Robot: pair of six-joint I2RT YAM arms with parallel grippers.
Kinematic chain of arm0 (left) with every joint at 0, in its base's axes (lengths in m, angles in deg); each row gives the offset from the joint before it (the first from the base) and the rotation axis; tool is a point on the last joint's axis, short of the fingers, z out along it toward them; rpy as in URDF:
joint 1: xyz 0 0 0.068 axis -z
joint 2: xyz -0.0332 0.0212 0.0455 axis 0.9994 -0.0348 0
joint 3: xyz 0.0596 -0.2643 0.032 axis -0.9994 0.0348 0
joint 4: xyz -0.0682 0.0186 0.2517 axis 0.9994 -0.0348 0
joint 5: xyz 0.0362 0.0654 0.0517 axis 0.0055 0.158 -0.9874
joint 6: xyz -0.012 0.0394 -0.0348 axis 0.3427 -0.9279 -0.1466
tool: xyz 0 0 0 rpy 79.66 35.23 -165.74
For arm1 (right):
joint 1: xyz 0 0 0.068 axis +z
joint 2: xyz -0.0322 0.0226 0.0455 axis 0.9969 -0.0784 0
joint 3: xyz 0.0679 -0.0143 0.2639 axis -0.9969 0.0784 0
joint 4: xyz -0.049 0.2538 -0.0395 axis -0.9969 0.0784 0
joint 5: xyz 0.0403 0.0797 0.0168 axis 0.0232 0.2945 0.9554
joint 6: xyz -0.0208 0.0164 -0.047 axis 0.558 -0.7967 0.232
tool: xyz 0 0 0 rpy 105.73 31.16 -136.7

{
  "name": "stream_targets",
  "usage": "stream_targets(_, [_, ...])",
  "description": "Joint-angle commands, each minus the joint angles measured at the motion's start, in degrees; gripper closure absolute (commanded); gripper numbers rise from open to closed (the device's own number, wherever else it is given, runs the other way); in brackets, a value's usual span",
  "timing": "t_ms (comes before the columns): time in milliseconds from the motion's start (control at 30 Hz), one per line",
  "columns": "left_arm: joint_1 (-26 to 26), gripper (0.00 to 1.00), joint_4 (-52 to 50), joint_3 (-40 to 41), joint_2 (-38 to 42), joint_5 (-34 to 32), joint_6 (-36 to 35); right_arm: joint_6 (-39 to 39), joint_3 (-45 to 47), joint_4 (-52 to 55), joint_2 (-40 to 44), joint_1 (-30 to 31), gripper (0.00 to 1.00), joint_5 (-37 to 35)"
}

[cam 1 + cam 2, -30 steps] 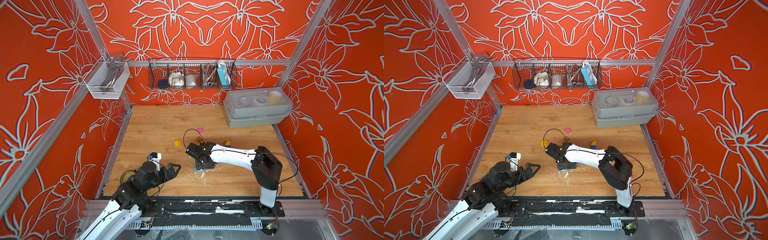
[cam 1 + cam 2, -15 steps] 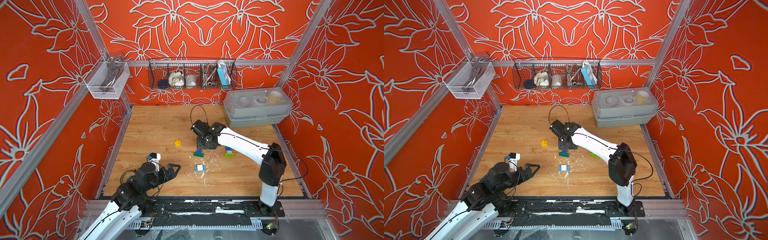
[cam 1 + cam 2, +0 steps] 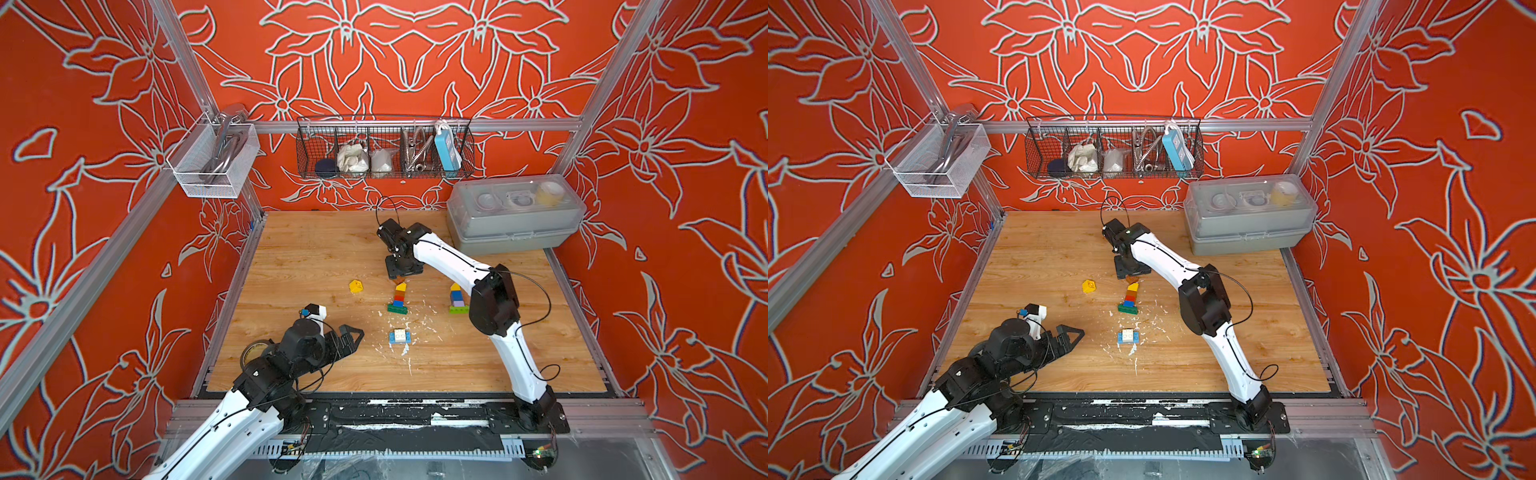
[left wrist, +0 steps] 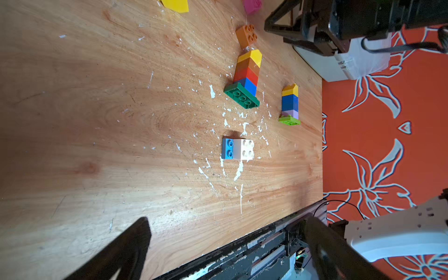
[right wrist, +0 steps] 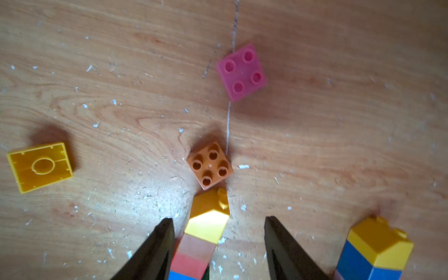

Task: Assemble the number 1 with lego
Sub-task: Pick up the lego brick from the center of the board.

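Here the right gripper (image 5: 218, 219), jaws apart and empty, hangs above the table (image 5: 97, 72) with the orange two-by-two brick (image 5: 209, 166) just beyond its tips, at the yellow end of the lying stack (image 5: 198, 247); the left gripper (image 3: 353, 338) gapes empty, well apart.

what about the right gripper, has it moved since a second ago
Yes. The right gripper has moved farther back on the table, away from the front edge and nearer the grey box, which has stayed put.

You've got the right gripper (image 5: 218, 219) jaws parted, straddling the yellow-topped stack (image 5: 197, 251), which sits just beside the orange brick (image 5: 209, 166); pink brick (image 5: 241, 71) near it; overturned yellow brick (image 5: 40, 167) well apart.
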Motion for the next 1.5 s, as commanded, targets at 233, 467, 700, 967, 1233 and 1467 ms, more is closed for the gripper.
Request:
stream_targets(233, [-1.5, 0.00, 2.6, -0.3, -1.2, 1.2, -1.6, 13.5, -2.4, 0.2, -3.2, -2.9, 0.36, 6.3])
stream_targets(467, [-2.1, 0.00, 3.3, -0.1, -2.0, 1.8, -1.7, 14.2, -4.5, 1.0, -6.5, -3.0, 0.37, 5.9])
stream_targets(700, [-2.5, 0.00, 3.6, 0.1, -2.1, 2.4, -1.7, 14.2, -7.2, 1.5, -9.4, -3.1, 0.38, 5.7])
stream_targets(967, [-2.9, 0.00, 3.9, 0.2, -2.3, 2.9, -1.8, 12.2, -8.4, 1.9, -11.5, -3.6, 0.46, 4.1])
stream_targets(1233, [-3.3, 0.00, 4.0, 0.2, -2.5, 3.5, -1.9, 5.1, -5.5, 1.1, -9.7, -5.8, 0.64, 1.8])
stream_targets(1467, [-3.5, 0.00, 3.9, 0.1, -2.3, 3.3, -2.0, -0.4, -1.6, 1.1, -4.4, -8.8, 0.72, -0.3])
